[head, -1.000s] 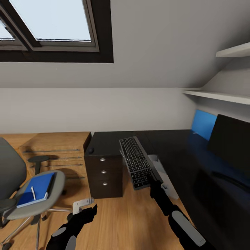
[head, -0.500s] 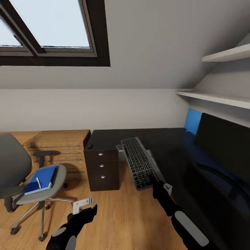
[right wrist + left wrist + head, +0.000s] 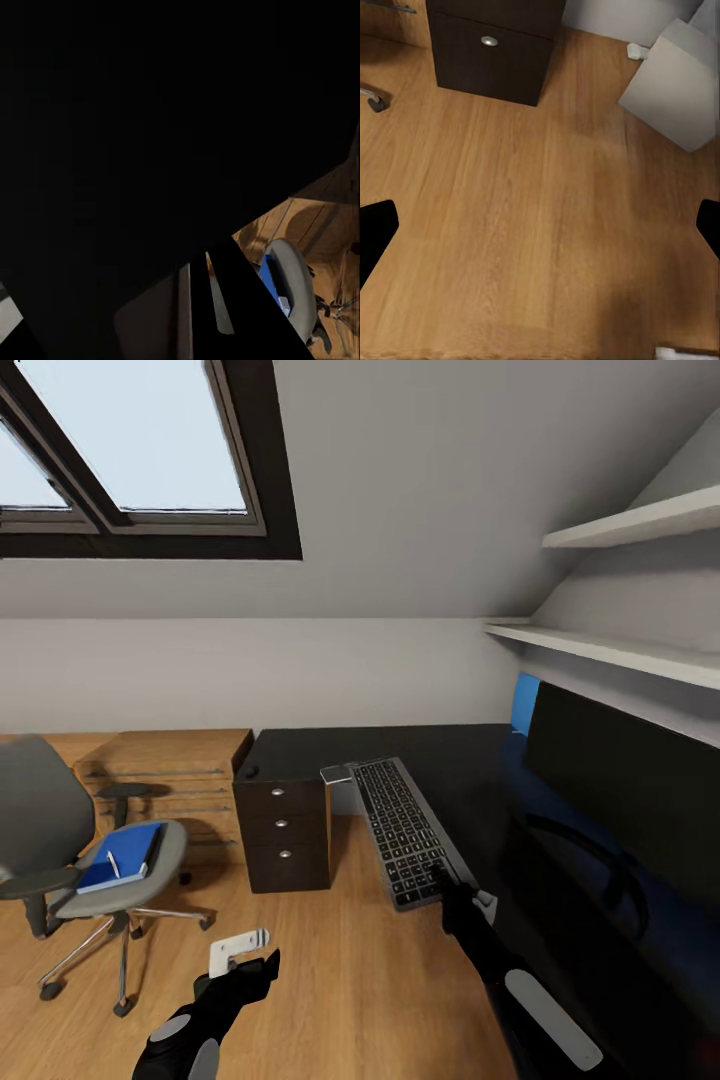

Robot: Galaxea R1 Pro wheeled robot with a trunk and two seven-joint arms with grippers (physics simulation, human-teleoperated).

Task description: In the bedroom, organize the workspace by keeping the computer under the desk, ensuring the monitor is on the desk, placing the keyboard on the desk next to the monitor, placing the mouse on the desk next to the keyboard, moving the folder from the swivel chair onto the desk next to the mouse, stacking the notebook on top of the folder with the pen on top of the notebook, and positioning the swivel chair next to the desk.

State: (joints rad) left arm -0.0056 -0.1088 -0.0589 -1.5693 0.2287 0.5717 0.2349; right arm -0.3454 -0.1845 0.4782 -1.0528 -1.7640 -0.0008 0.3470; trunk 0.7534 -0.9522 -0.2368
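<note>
- Since the earlier head view the whole scene has slid leftward in the frame, a shift of the camera; the right gripper [image 3: 437,872] still pinches the near end of the slim long dark keyboard with grey keys [image 3: 402,828], as before.
- That keyboard is held tilted at centre frame, over the edge of the L-shaped glossy black desk [image 3: 470,760].
- The left gripper [image 3: 240,950] hangs at the lower left over the wooden floor [image 3: 360,980], fingers spread apart with nothing between them; in the left wrist view its dark fingertips [image 3: 376,225] sit at the frame's two sides.
- The wide flat black monitor [image 3: 640,790] stands on the desk at the right edge of the frame.
- The dark drawer unit with round silver knobs [image 3: 282,825] sits left of centre.
- The grey padded swivel chair [image 3: 75,850] stands at the left, well apart from the desk.
- The flat bright blue folder [image 3: 125,854] lies on its seat, with a slim white pen [image 3: 113,863] on top.
- The boxy light grey computer [image 3: 675,86] stands on the floor.
</note>
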